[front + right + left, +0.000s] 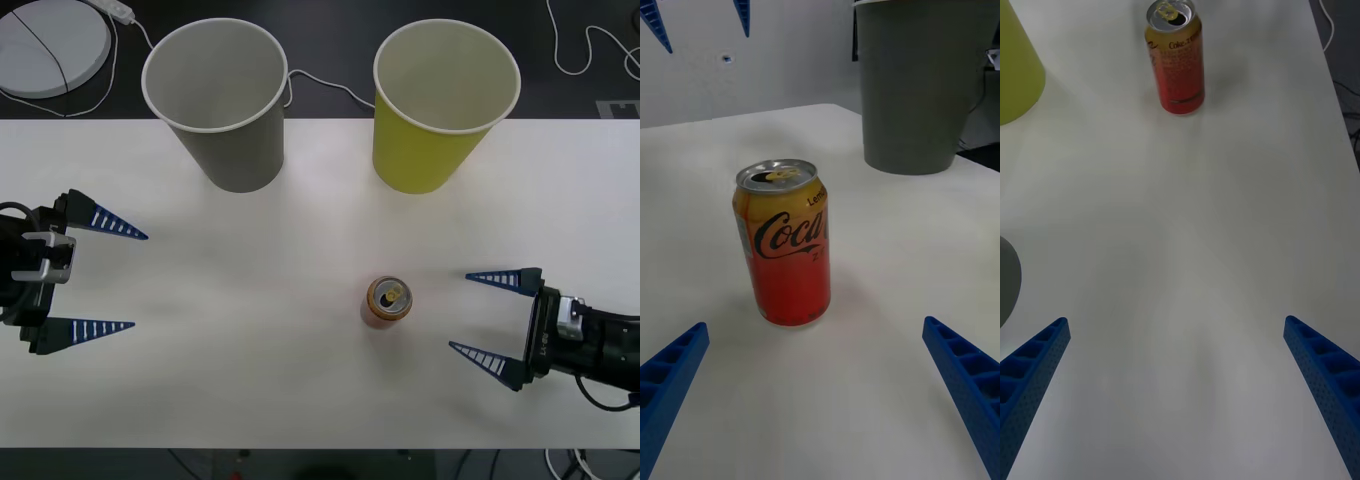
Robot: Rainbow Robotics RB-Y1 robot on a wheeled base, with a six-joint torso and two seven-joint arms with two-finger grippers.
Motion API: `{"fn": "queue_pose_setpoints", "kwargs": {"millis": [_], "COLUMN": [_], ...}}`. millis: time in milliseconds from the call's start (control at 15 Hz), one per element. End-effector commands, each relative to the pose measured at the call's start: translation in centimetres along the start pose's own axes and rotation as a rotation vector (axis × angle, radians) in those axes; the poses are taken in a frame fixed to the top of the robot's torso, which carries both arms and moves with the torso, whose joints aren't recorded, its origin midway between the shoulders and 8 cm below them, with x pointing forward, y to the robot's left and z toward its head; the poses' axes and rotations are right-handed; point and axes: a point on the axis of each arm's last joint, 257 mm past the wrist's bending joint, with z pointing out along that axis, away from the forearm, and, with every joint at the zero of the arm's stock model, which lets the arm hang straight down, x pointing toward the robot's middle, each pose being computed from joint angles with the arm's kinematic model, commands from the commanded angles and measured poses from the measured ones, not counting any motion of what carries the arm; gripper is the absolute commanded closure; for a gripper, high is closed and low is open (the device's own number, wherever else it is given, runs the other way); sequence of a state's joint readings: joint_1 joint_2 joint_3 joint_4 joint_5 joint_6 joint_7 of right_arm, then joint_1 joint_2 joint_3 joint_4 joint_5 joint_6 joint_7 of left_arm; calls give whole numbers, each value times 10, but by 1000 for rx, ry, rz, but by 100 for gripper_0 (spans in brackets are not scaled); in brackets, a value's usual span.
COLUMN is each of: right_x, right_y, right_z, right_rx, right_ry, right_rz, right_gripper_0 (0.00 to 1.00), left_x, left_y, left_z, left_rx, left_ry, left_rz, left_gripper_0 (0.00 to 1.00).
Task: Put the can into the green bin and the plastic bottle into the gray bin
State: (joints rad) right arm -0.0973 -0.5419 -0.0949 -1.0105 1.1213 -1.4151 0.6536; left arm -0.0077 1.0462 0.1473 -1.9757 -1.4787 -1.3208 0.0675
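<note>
The can (pixel 387 302) stands upright on the white table (pixel 250 390), right of centre; its orange-gold and red side (pixel 786 247) faces the right wrist view and it is also in the left wrist view (pixel 1176 64). My right gripper (pixel 460 312) is open, level with the can and a short way to its right, not touching it. At the table's left edge my left gripper (pixel 139 281) is open and holds nothing. The gray bin (pixel 215 100) stands at the back left, the green bin (pixel 445 100) at the back right; both look empty. The plastic bottle is out of view.
Behind the table's far edge lie a white round disc (pixel 50 45) and white cables (pixel 590 50) on a dark floor. The two bins stand about a hand's width apart. Wide bare tabletop lies between the can and the left gripper.
</note>
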Motion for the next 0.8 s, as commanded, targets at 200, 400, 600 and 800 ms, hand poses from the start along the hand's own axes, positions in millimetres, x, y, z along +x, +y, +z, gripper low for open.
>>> {"fn": "queue_pose_setpoints", "kwargs": {"millis": [200, 400, 600, 800], "right_x": [4, 2, -1, -1], "right_y": [14, 21, 24, 25], "right_z": [35, 53, 68, 83], "right_rx": [4, -10, -4, 4], "right_ry": [-17, -31, -47, -48], "right_rz": [24, 22, 25, 27], "right_gripper_0": [0, 0, 0, 0], "left_x": [0, 0, 0, 0], "left_y": [0, 0, 0, 0], "left_z": [0, 0, 0, 0], "left_rx": [0, 0, 0, 0], "left_ry": [0, 0, 0, 0], "left_rz": [0, 0, 0, 0], "left_gripper_0": [0, 0, 0, 0]}}
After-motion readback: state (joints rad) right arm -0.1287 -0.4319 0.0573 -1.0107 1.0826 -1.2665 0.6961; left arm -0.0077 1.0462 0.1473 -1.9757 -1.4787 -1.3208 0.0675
